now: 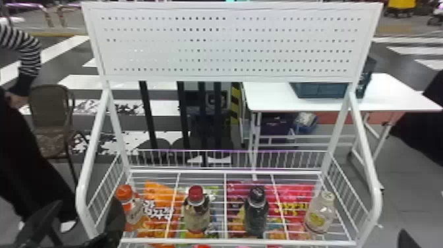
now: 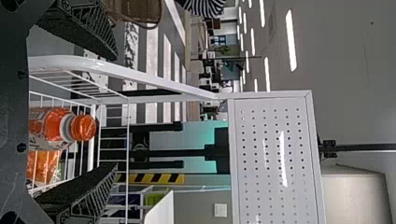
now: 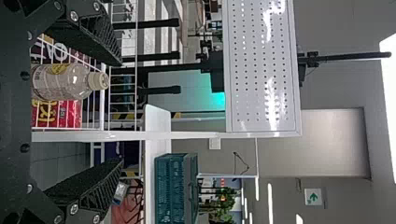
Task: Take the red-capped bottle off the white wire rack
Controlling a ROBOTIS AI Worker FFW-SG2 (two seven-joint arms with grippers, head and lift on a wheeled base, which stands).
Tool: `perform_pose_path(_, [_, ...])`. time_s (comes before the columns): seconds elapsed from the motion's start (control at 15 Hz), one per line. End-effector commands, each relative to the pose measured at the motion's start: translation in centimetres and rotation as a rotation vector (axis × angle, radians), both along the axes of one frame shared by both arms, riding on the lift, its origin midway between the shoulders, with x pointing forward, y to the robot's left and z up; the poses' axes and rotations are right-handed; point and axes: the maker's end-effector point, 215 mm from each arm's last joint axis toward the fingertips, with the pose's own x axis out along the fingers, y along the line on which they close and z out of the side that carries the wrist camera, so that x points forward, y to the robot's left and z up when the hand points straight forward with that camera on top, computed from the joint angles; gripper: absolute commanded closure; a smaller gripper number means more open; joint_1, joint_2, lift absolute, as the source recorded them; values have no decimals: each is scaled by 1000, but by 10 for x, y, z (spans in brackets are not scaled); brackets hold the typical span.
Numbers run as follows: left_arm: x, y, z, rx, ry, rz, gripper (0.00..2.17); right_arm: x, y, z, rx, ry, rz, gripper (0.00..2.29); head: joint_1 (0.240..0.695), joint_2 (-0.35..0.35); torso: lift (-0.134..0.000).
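Bottle (image 1: 196,216), red-capped, stands upright in your wire rack (image 1: 280,172); your left gripper (image 1: 87,201) and right gripper (image 1: 404,238) gape wide, empty.

Rack (image 1: 211,241) painted white; board (image 1: 263,78) dotted with hole rows. Bottle (image 1: 197,217) capped dark red; second bottle (image 1: 130,211) capped orange; third bottle (image 1: 256,216) capped black; clear bottle (image 1: 319,214) capped off-white, labelled yellow. Orange bag (image 1: 159,189) lettered white, red bag (image 1: 295,190) yellow. Post (image 1: 235,102) striped yellow and black. Crate (image 1: 319,90) coloured teal. Left gripper (image 1: 86,201), right gripper (image 1: 406,240) coloured black.
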Motion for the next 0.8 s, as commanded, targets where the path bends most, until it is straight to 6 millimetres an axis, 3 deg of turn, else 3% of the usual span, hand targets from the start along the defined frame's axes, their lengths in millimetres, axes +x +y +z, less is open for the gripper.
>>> perform_pose_path(0.0, [0,0,-2,1,3,0,87,0,-1,-3,2,8,-1,167,499,0,0])
perform_pose_path(0.47, [1,0,-3,-4,5,1,87,2,-2,-5,2,11,-4,167,499,0,0])
perform_pose_path(0.6, [3,-9,-26,-11,42,-13,90,3,-3,-5,2,9,-5,167,499,0,0])
perform_pose_path(0.73, [3,-37,-63,-25,95,-53,90,4,-3,-5,1,8,-6,167,499,0,0])
